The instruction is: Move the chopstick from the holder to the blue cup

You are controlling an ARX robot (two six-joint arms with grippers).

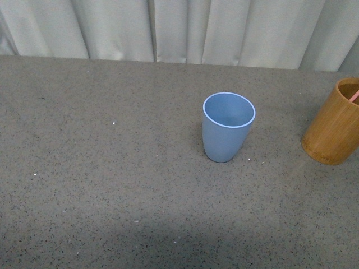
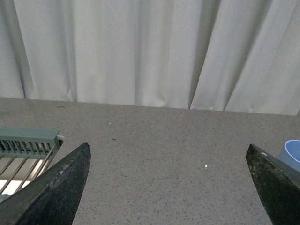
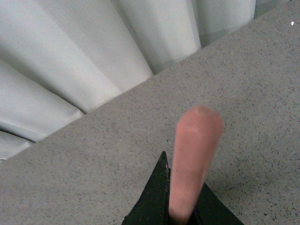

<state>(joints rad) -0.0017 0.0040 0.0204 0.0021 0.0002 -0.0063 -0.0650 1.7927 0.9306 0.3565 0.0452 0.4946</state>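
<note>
In the front view, the blue cup point(image 1: 228, 126) stood upright at centre frame. The holder point(image 1: 334, 131) was cut off at the right edge, with only a pink sliver of the chopstick point(image 1: 354, 96) showing inside its rim. In the left wrist view, the left gripper point(image 2: 168, 146) gaped wide, empty. In the right wrist view, the right gripper point(image 3: 180, 213) pinched the blurred chopstick.

Table point(image 1: 84, 168) — grey, speckled | blue cup point(image 1: 227, 131) upright, centre | holder point(image 1: 334, 131) far right
</note>
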